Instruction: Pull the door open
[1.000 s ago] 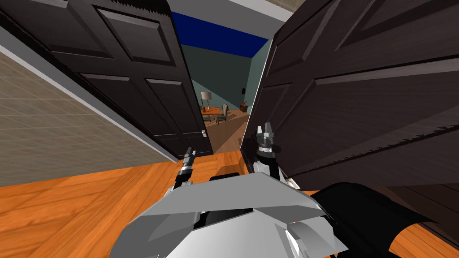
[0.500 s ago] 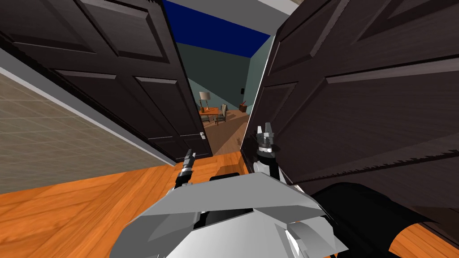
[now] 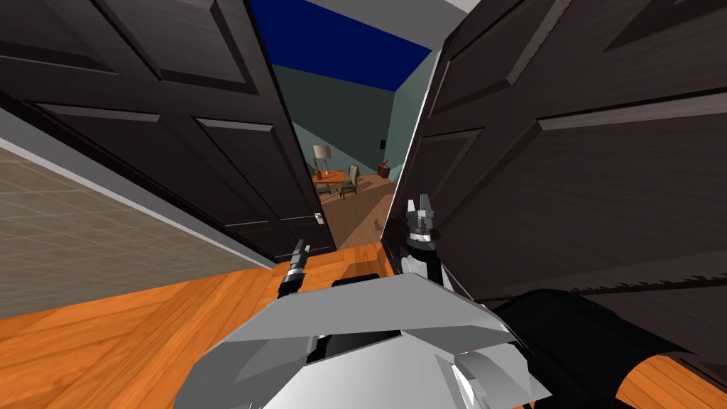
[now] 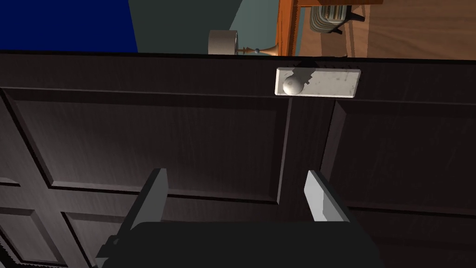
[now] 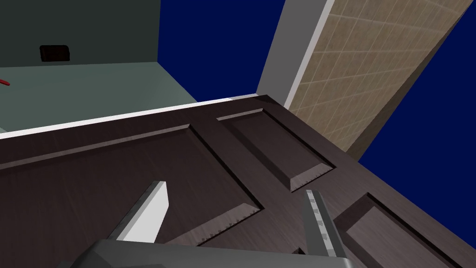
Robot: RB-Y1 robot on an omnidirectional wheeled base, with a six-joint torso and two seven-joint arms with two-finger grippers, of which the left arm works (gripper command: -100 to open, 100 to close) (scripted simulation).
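Left tool (image 4: 235,174) stands open, aimed at the knob (image 4: 292,86) on the left door (image 3: 177,142), ready to pull; right tool (image 5: 235,187) open, idle by the right door (image 3: 568,177)

A lamp (image 3: 323,152) stands on a wooden table (image 3: 329,177) beside a chair (image 3: 352,177).

Left tool (image 3: 299,244) has drawn back slightly, and my head view has shifted

Two dark brown panelled doors stand apart, with a gap at the frame's centre. The left door (image 3: 213,142) carries a pale round knob (image 4: 292,86) on a rectangular plate (image 4: 332,83) near its edge. The right door (image 3: 568,177) angles across the frame's right side.
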